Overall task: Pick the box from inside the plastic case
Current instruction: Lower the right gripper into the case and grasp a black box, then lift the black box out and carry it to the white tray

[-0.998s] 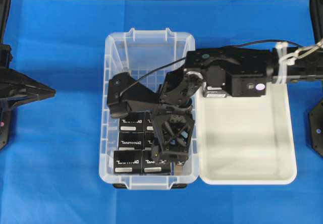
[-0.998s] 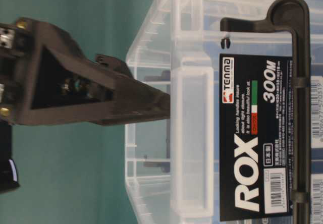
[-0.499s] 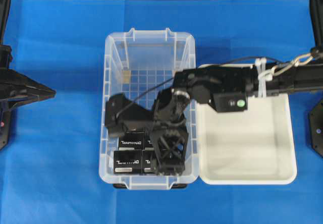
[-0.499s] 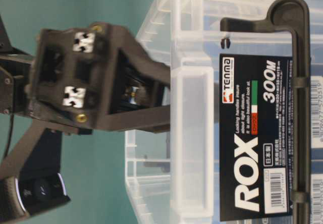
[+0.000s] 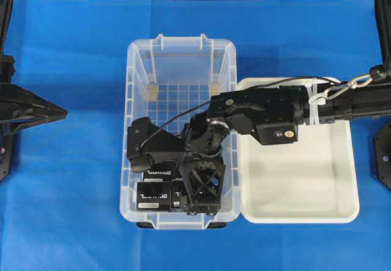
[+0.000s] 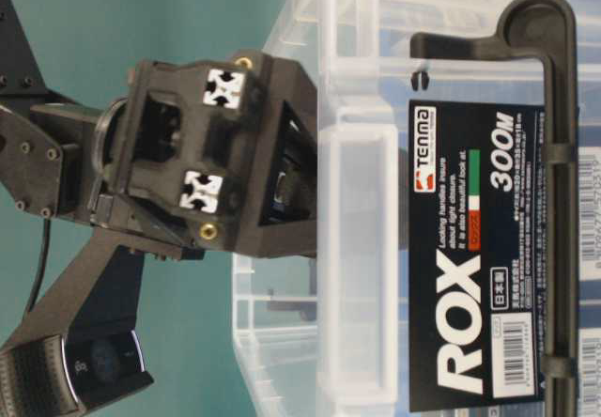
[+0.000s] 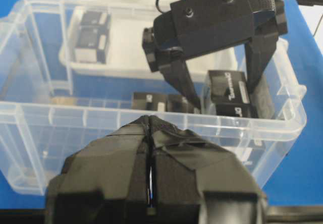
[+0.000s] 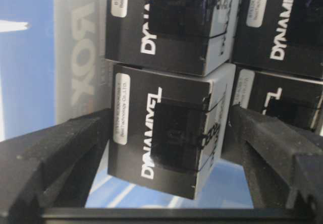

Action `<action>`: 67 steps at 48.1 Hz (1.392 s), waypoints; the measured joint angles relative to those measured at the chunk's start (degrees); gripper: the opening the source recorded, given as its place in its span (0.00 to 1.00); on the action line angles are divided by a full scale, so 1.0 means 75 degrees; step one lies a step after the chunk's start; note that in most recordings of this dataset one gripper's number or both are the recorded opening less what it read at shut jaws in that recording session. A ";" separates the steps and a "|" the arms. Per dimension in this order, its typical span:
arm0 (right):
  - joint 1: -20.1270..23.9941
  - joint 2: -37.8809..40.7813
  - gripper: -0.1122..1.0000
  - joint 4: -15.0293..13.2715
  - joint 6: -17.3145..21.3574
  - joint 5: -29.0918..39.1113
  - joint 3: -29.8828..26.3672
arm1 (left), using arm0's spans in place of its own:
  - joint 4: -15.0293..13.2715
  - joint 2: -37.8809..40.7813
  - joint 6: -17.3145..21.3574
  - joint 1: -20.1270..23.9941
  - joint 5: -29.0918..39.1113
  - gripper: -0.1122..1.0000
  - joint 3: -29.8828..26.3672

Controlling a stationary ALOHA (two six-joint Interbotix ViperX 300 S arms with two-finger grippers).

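Blue tabletop (image 5: 73, 179), right gripper (image 8: 166, 148) jaws wide, straddling box (image 8: 164, 138)

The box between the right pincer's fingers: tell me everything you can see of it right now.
The box is a small black carton, cardboard by its look, with white DYNAMIXEL lettering and a white label strip on one face. It sits inside the plastic case with identical boxes close beside it. The open right pincer straddles it, one finger on each side; whether either touches it is unclear.

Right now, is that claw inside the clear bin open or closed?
Open: the right gripper has its fingers spread either side of a box, not yet pinching it.
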 measured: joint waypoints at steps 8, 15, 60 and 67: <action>0.0012 0.0000 1.00 -0.0445 0.0258 -0.0023 0.0082 | 0.0000 0.0000 0.0000 -0.0012 0.0000 0.05 0.0000; 0.0035 0.0012 1.00 -0.0703 0.0375 0.0000 0.0129 | 0.0000 0.0000 0.0000 0.0000 0.0000 0.05 0.0000; -0.0938 -0.0949 0.67 -0.0773 0.0434 0.0949 -0.0855 | 0.0000 0.0000 -0.0141 0.0000 0.0012 0.05 -0.0012; -0.1313 -0.1734 0.67 -0.0785 0.0445 0.1547 -0.0938 | 0.0000 0.0000 -0.0187 0.0000 0.0012 0.05 -0.0047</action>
